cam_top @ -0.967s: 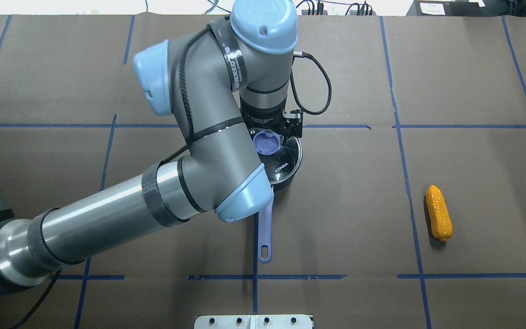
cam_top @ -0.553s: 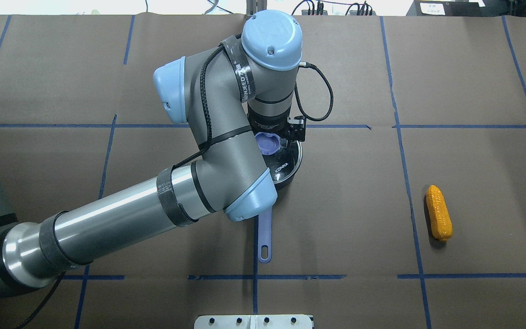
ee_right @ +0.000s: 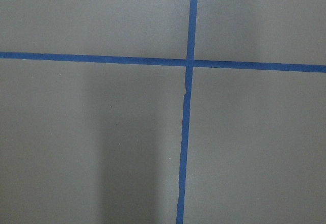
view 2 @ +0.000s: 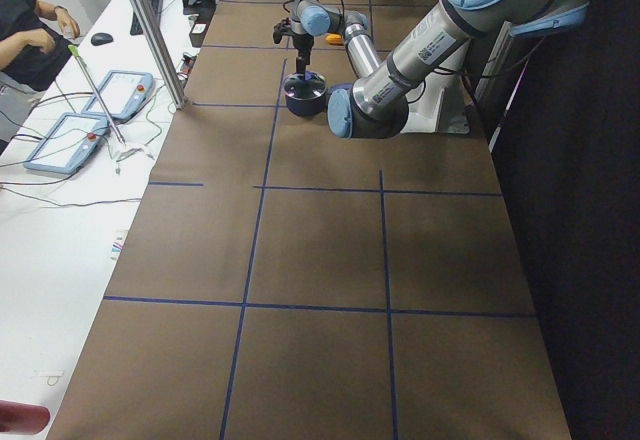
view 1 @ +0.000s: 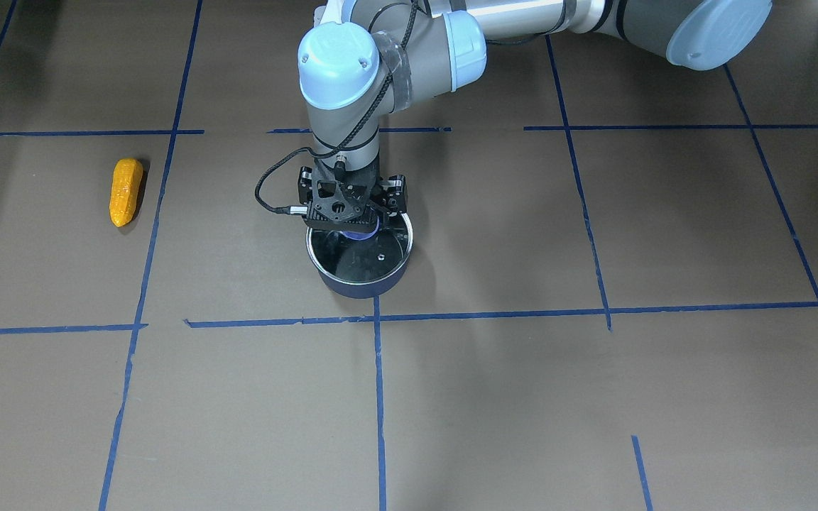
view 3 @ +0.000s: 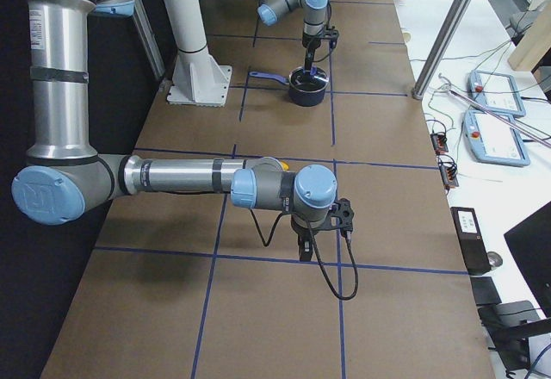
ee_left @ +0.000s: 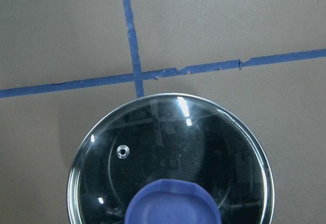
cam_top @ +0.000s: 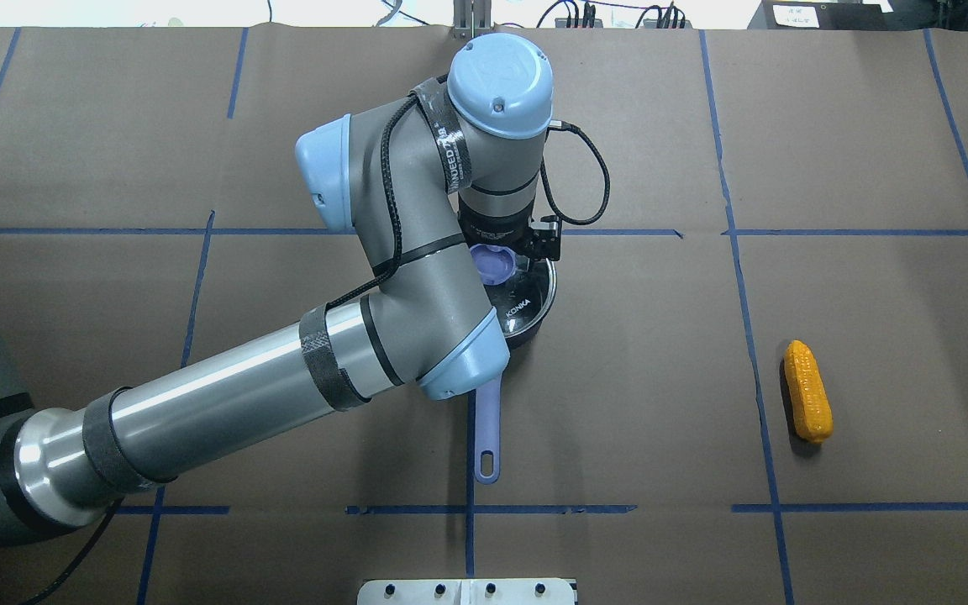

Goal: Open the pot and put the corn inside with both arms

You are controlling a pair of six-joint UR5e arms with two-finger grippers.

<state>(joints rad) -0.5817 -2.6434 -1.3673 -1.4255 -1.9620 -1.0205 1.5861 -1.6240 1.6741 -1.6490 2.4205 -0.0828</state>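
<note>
The dark navy pot [cam_top: 532, 313] stands mid-table with its glass lid [view 1: 366, 255] on and its purple handle [cam_top: 488, 428] pointing toward the robot. My left gripper [view 1: 356, 226] hangs straight down over the purple knob [cam_top: 491, 265], jaws spread either side of it, open. The left wrist view shows the lid [ee_left: 204, 142] and knob [ee_left: 173, 203] with no finger on them. The orange-yellow corn [cam_top: 807, 391] lies on the table far right of the pot, far left of it in the front view [view 1: 126, 191]. My right gripper [view 3: 303, 254] hovers over bare table, far from both; I cannot tell its state.
Blue tape lines grid the brown table. A white base plate [cam_top: 467, 591] sits at the near edge. A side desk with teach pendants [view 3: 495, 95] and a metal post [view 3: 448, 30] lies beyond the far edge.
My left wrist has come down and shifted slightly right over the lid knob. The pot, lid and corn have not moved.
</note>
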